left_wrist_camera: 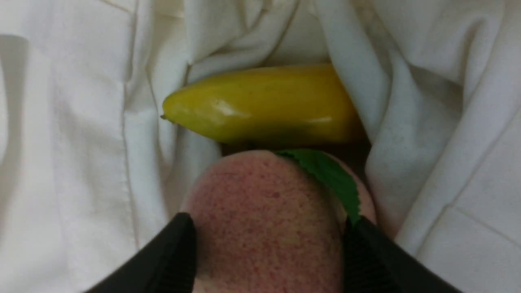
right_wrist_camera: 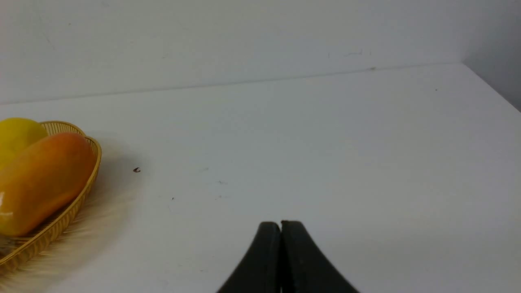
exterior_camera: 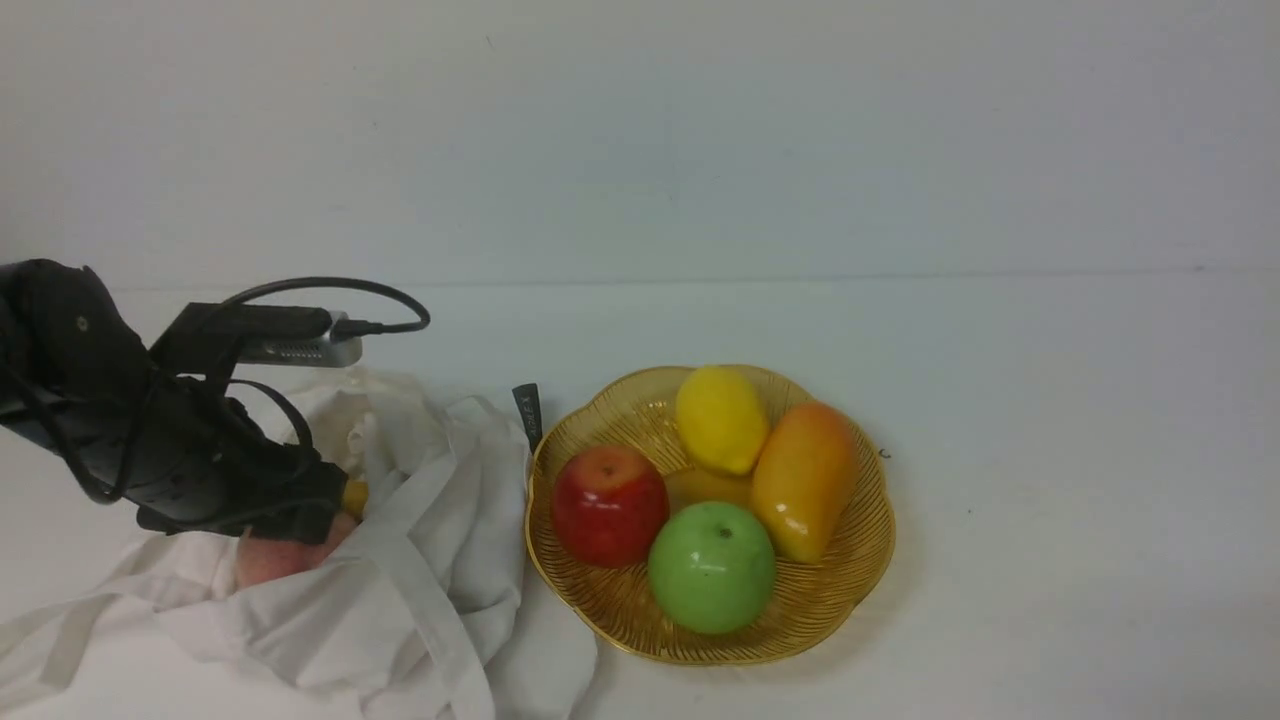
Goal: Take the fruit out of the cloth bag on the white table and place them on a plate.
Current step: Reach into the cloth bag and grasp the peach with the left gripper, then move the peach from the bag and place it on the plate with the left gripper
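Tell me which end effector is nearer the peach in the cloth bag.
Left. The left end effector is in the cloth bag, fingers against both sides of the peach. The right end effector sits shut over the table, beyond the plate.

I see my left arm (exterior_camera: pixel 100 410) matte black with looped black cable (exterior_camera: pixel 330 282) and silver camera module (exterior_camera: pixel 305 350); right gripper (right_wrist_camera: pixel 281 223) fingers black, curved.

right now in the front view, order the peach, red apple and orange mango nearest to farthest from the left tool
1. peach, in the cloth bag, between the fingers of the left tool
2. red apple, left side of the plate
3. orange mango, right side of the plate
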You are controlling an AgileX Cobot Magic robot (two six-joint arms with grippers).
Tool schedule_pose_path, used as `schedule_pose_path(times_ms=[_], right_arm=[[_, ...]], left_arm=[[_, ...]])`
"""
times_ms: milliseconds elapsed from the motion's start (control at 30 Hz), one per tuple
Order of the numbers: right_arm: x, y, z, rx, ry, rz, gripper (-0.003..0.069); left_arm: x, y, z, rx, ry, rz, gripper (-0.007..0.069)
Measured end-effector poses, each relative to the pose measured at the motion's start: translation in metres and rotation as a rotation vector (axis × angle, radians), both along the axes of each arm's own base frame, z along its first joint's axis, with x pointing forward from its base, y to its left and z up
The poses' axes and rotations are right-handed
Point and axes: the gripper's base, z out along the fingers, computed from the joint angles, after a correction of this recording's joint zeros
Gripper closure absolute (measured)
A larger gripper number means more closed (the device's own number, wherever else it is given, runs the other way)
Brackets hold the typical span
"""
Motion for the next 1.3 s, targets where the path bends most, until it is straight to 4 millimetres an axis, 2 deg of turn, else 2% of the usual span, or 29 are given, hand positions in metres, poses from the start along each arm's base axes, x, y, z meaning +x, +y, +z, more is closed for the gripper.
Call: schedule_pose_path(times_ms=[233,400,433,467,533,600,633,700,800,833,900,933,1100,1133,1233,1300], right_arm=[[0.000,0.000,0.000,0.000,0.000,0.000,0.0671],[0.000,0.000,0.000,0.000,0.000,0.000,0.0671],[0.000,0.000,0.000,0.000,0.000,0.000,0.0671],[0.000,0.000,0.000,0.000,0.000,0.000,0.0671],[0.000,0.000,0.000,0.000,0.000,0.000,0.0671],[0.000,0.000,0.000,0.001,0.000,0.000,0.0671],[0.000,0.000,0.000,0.001,0.000,0.000,0.0671],[0.000,0.000,0.000,0.001,0.000,0.000,0.0671],[0.000,0.000,0.000,0.001,0.000,0.000,0.0671],[0.000,0.000,0.000,0.001,0.000,0.000,0.0671],[0.000,0.000,0.000,0.001,0.000,0.000,0.0671],[0.000,0.000,0.000,0.001,0.000,0.000,0.0671],[0.000,0.000,0.000,0.001,0.000,0.000,0.0671],[0.000,0.000,0.000,0.001,0.000,0.000,0.0671],[0.000,0.000,0.000,0.001,0.000,0.000,0.0671],[0.000,0.000,0.000,0.001,0.000,0.000,0.0671]], left_arm=[[-0.010,0.000,0.033,0.002,-0.114,-0.001,0.0222],[-0.025,-0.002,0.074,-0.032,-0.284,0.018,0.0222],[-0.027,-0.002,0.077,-0.037,-0.296,0.019,0.0222],[-0.032,-0.009,0.088,-0.078,-0.344,0.017,0.0222],[-0.035,-0.016,0.093,-0.105,-0.366,0.000,0.0222],[-0.044,-0.048,0.102,-0.195,-0.392,-0.116,0.0222],[-0.044,-0.049,0.102,-0.198,-0.394,-0.118,0.0222],[-0.047,-0.065,0.102,-0.234,-0.393,-0.182,0.0222],[-0.050,-0.109,0.095,-0.325,-0.397,-0.299,0.0222],[-0.049,-0.111,0.096,-0.332,-0.406,-0.297,0.0222],[-0.044,-0.133,0.088,-0.361,-0.437,-0.312,0.0222],[-0.037,-0.143,0.083,-0.366,-0.443,-0.317,0.0222],[-0.017,-0.167,0.076,-0.386,-0.443,-0.323,0.0222],[-0.003,-0.177,0.069,-0.385,-0.429,-0.327,0.0222],[0.011,-0.186,0.059,-0.382,-0.410,-0.324,0.0222],[0.026,-0.194,0.043,-0.371,-0.379,-0.320,0.0222]])
